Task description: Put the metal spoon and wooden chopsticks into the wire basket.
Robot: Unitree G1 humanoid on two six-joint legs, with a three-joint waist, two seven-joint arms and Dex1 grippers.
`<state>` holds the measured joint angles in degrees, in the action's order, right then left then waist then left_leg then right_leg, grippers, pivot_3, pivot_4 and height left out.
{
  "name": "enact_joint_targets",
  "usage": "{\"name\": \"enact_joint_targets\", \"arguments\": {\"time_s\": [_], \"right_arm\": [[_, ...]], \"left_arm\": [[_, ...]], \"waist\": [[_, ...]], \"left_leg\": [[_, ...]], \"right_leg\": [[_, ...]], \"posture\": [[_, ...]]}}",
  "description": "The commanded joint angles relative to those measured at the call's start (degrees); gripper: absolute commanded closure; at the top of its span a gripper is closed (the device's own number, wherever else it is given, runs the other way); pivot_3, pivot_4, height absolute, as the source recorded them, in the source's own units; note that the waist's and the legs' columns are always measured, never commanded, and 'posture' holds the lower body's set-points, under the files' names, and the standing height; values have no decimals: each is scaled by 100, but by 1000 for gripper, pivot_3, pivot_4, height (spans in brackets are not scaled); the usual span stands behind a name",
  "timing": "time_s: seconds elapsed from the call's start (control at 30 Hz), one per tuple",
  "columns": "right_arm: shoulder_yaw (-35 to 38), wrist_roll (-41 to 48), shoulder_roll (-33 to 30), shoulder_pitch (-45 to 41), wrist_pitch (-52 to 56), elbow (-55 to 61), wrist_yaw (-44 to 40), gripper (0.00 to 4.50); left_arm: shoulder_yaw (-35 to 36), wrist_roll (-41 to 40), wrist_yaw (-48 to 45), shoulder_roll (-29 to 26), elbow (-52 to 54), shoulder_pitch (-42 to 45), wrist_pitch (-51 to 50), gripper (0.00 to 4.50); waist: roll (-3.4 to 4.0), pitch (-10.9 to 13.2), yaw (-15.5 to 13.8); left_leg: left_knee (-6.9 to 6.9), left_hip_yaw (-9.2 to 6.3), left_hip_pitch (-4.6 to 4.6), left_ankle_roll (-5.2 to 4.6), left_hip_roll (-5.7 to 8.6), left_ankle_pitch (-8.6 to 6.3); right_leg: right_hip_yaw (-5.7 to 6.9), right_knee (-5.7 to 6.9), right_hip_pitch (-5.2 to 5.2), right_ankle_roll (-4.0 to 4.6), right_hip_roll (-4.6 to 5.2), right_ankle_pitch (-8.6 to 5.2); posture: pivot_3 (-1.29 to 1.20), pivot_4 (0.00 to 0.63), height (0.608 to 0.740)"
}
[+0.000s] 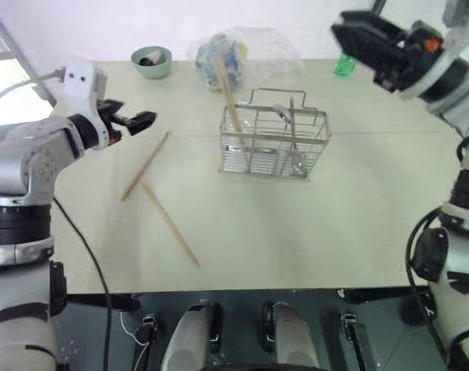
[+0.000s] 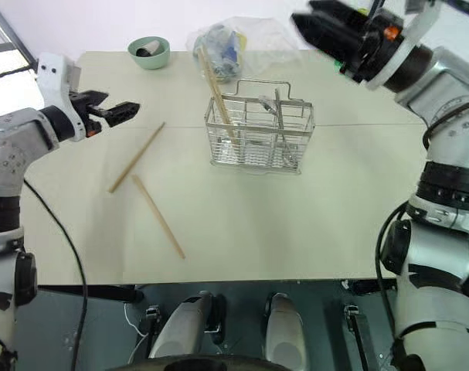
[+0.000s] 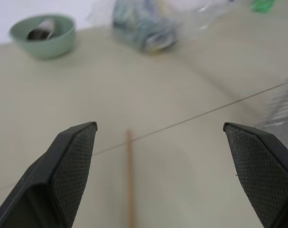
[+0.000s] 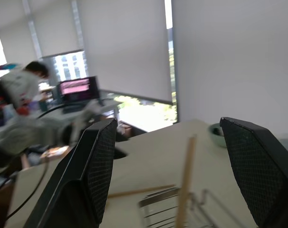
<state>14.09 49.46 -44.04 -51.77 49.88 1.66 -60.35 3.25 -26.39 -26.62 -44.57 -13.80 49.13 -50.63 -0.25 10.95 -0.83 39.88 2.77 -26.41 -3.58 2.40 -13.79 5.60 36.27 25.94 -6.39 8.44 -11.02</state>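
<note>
Nearest the robot, two wooden chopsticks (image 1: 171, 225) lie flat on the table (image 1: 311, 232), at about 8 o'clock from the wire basket (image 1: 274, 145). One (image 1: 145, 165) angles toward 1 o'clock; the other angles toward 11 o'clock, and its far end almost meets the near end of the first. Both are thin, straight sticks of pale, unmarked tan wood on a smooth, matte beige top.

The left gripper (image 1: 134, 121) hovers well above the far tip of the upper stick, its fingers spread wide and empty, probably lined up for a pick.

The basket stands upright at table centre: rectangular silver mesh, upright dividers, arched handle. Two chopsticks lean in its left compartment, tips toward 11 o'clock; their length prevents them from standing lower. The metal spoon (image 1: 290, 131), shiny and thin-handled, stands in a right-hand compartment.

The right gripper (image 1: 356, 39) is raised at 1 o'clock from the basket, fingers apart, holding nothing.

Farthest, at 11 o'clock, are a pale green bowl (image 1: 151, 62) and a crumpled clear plastic bag (image 1: 242, 48).
</note>
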Motion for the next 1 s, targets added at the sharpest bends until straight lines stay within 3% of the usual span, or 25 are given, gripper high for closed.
{"name": "enact_joint_targets", "arguments": {"time_s": [0.03,0.23,0.4,0.7,0.8,1.0], "right_arm": [[-61,386,-268,404,300,631,-459,972],[-60,347,-313,836,253,874,-328,972],[59,483,-409,1198,304,1205,-241,972],[357,674,-583,1708,307,1641,66,972],[430,739,-585,1778,323,1692,189,928],[483,791,-606,1844,311,1725,333,928]], "left_arm": [[-436,608,-346,172,-1148,569,393,0],[-1059,1548,-1066,795,-3540,1570,1544,0],[-1188,2213,-1019,1231,-5219,2277,2453,0],[-1008,2789,-819,1530,-6170,2555,2698,0],[-1033,2987,-609,1540,-6217,2509,2826,860],[-844,3042,-462,1586,-6249,2523,2940,3943]], "waist": [[-2,1,-5],[-11,3,-32],[-14,5,10],[-20,7,-1],[-21,6,-6],[-22,6,6]], "left_leg": [[7,2,-1,-2,2,-1],[14,0,-14,0,5,-4],[18,8,-52,9,5,3],[23,4,-73,-1,4,-3],[25,3,-73,-2,4,-5],[25,3,-72,-2,4,-5]], "right_leg": [[2,-1,-3,-1,5,1],[-1,-8,11,-12,13,9],[-1,-9,50,-17,21,13],[-1,-7,69,-19,29,19],[-1,-9,67,-20,32,21],[-1,-8,69,-19,31,22]], "posture": [[0,150,686],[0,150,686],[0,150,686],[0,150,686],[0,150,686],[0,150,686]]}}
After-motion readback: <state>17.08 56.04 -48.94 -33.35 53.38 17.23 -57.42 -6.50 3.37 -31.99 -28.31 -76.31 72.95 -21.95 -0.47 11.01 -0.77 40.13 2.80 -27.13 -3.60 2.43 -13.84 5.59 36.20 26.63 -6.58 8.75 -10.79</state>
